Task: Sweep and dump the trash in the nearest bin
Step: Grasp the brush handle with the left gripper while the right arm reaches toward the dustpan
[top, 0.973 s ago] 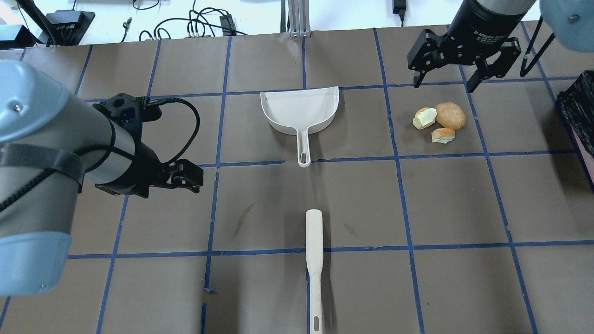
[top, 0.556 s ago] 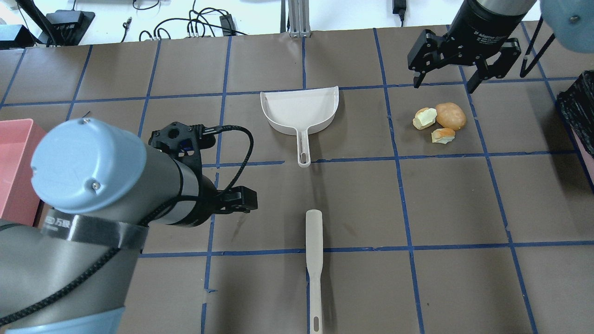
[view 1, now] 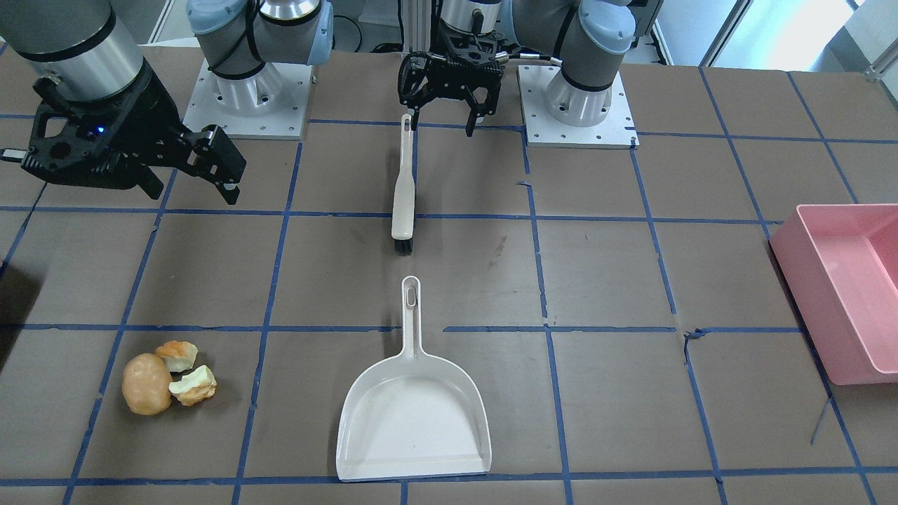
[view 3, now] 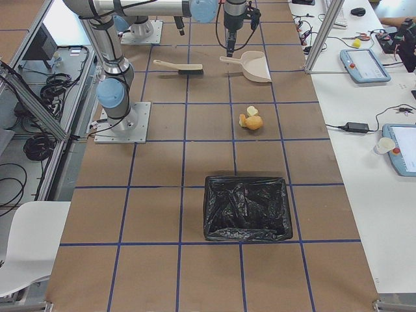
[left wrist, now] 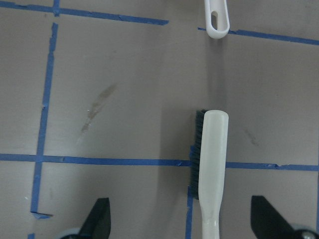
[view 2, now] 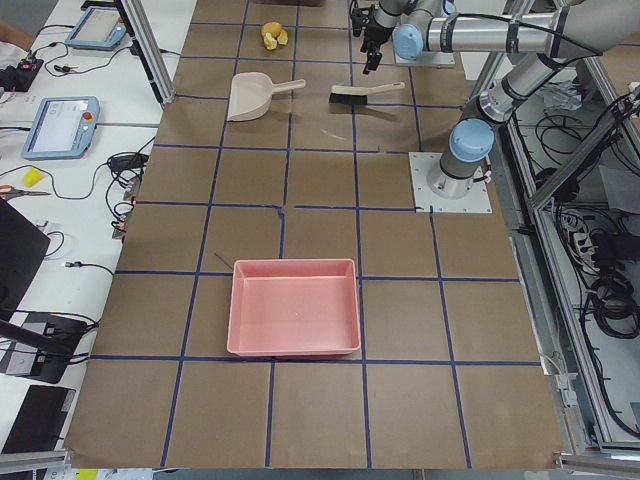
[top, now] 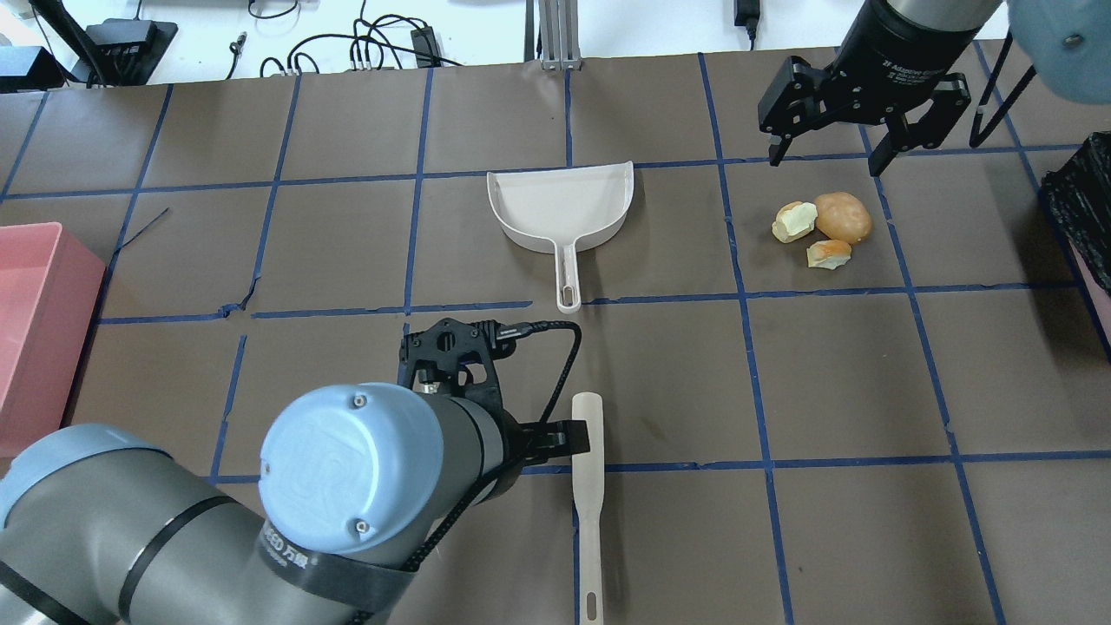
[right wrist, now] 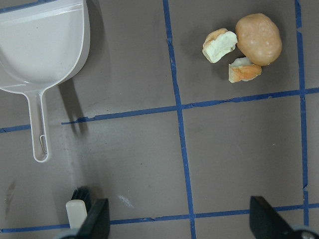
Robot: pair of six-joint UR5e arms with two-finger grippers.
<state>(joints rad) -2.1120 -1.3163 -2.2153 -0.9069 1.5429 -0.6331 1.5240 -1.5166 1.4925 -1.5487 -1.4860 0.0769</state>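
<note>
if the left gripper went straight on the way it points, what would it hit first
Likely the brush: the left gripper points down, jaws open, with the handle between them, right of centre. Its fingertips might reach the table beside it first; height is unclear.

The robot's left arm (top: 347,486) extends over the middle of the surface (top: 868,373), wrist turned down. Its left claw (view 1: 443,125) points straight down well above the surface, black fingers (left wrist: 99,219) spread wide apart. The right arm (top: 911,26) extends to the far side on the robot's right, where the right claw (top: 825,163) hangs higher, well clear of the surface, aimed downward, jaws likewise parted wide. The two claws are well apart from each other.
</note>
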